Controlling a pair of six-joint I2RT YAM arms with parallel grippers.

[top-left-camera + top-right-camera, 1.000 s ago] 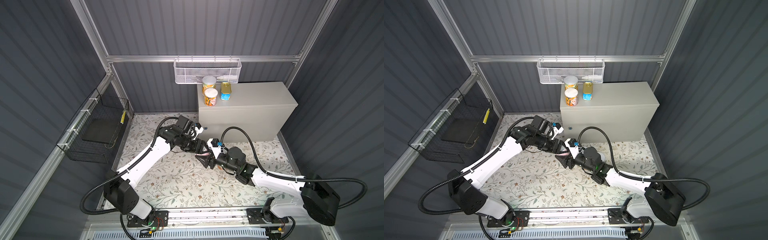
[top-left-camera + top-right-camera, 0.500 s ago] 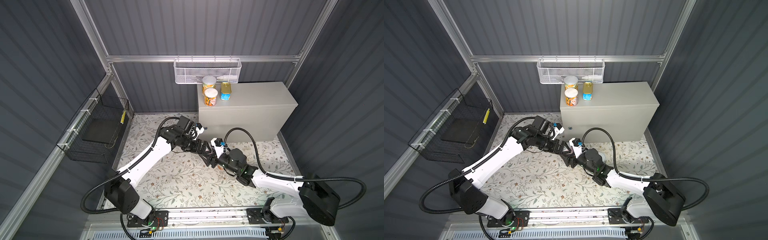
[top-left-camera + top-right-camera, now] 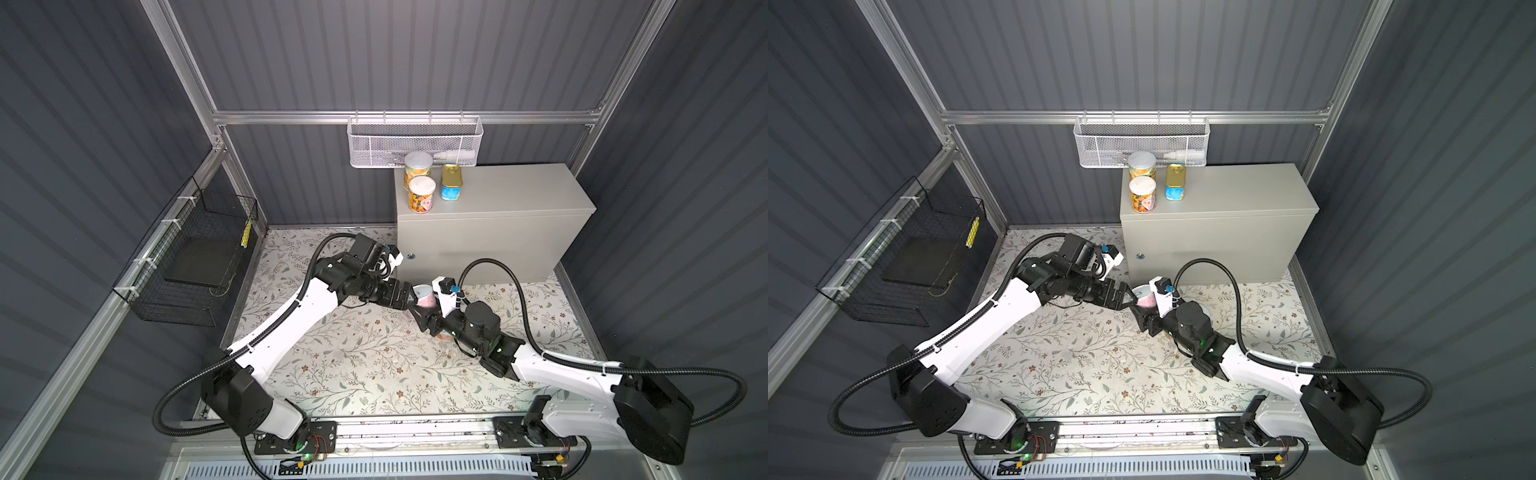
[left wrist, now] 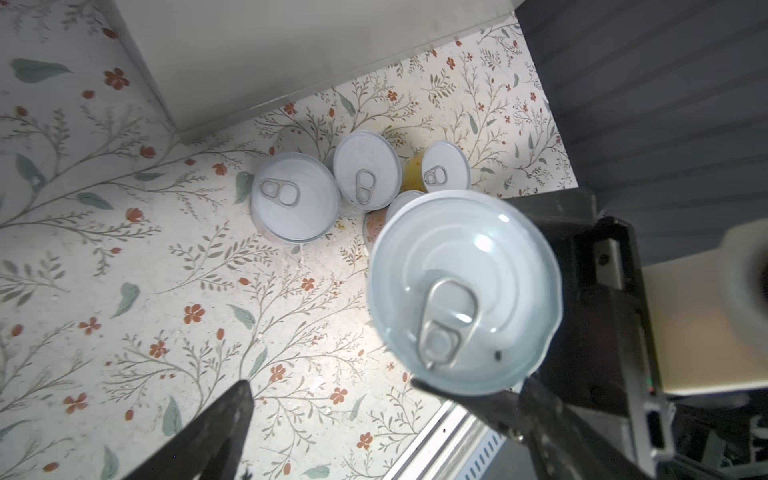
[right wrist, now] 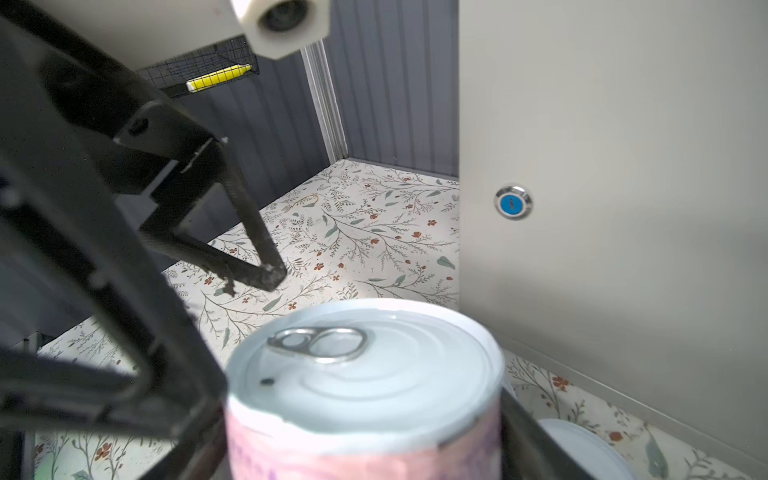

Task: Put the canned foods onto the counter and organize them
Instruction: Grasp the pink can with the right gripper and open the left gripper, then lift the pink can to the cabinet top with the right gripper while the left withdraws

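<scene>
A pink-labelled can (image 3: 424, 296) (image 3: 1147, 296) (image 5: 365, 395) (image 4: 465, 291) hangs well above the floor in front of the counter (image 3: 498, 195) (image 3: 1225, 195) (image 5: 602, 166). My right gripper (image 3: 423, 309) (image 3: 1144, 309) (image 5: 361, 436) is shut on its sides. My left gripper (image 3: 411, 300) (image 3: 1128, 297) (image 4: 386, 432) stands open beside it, fingers apart from the label. Two orange cans (image 3: 422, 195) (image 3: 1142, 195) and a gold tin (image 3: 451, 183) (image 3: 1174, 183) stand on the counter's left end. Several silver-topped cans (image 4: 295, 197) cluster on the floor under my right arm.
A white mesh basket (image 3: 415, 141) hangs on the back wall just above the counter's cans. A black wire basket (image 3: 187, 257) is fixed to the left wall. The counter's front with its blue lock (image 5: 513, 202) rises close behind both grippers.
My left gripper has opened wide and let go of the pink can, which stays in my right gripper. My right gripper has shifted slightly to the right.
</scene>
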